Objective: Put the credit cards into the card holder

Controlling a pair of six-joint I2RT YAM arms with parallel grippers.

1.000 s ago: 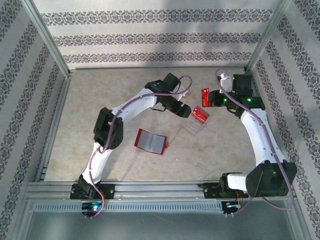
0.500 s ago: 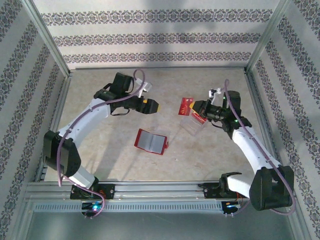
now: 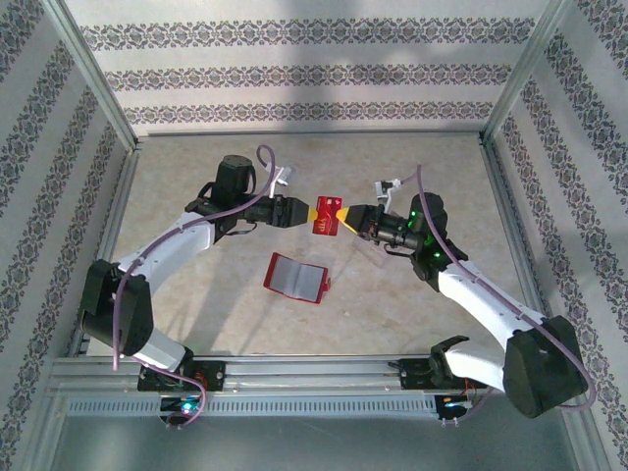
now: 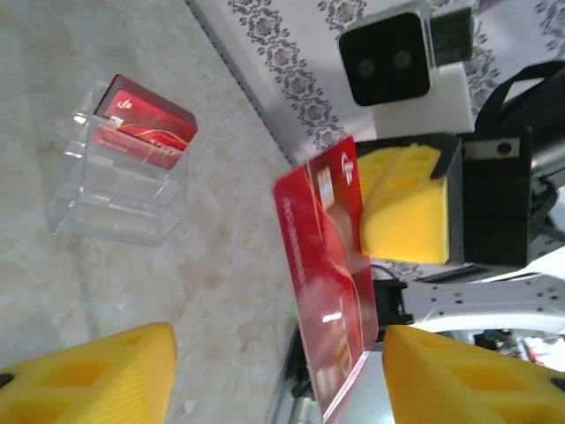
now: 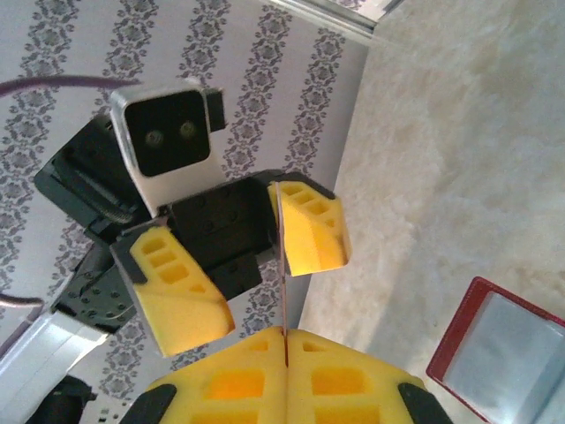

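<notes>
Pinching one end of a card, the right gripper is shut on it, in the air beyond the wallet. The left gripper is set half open around the free end — nothing is gripped by it. If the card is released before that closure is firm, it could be dropped or twisted askew. More cards are left in the tray, beyond the wallet.

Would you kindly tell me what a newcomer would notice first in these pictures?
The eye goes to the red card held in mid-air over the middle of the table, pinched by the right claw, with the left claw open around its other end. Below lies an open red wallet, and a clear tray nearby holds more red cards.
</notes>
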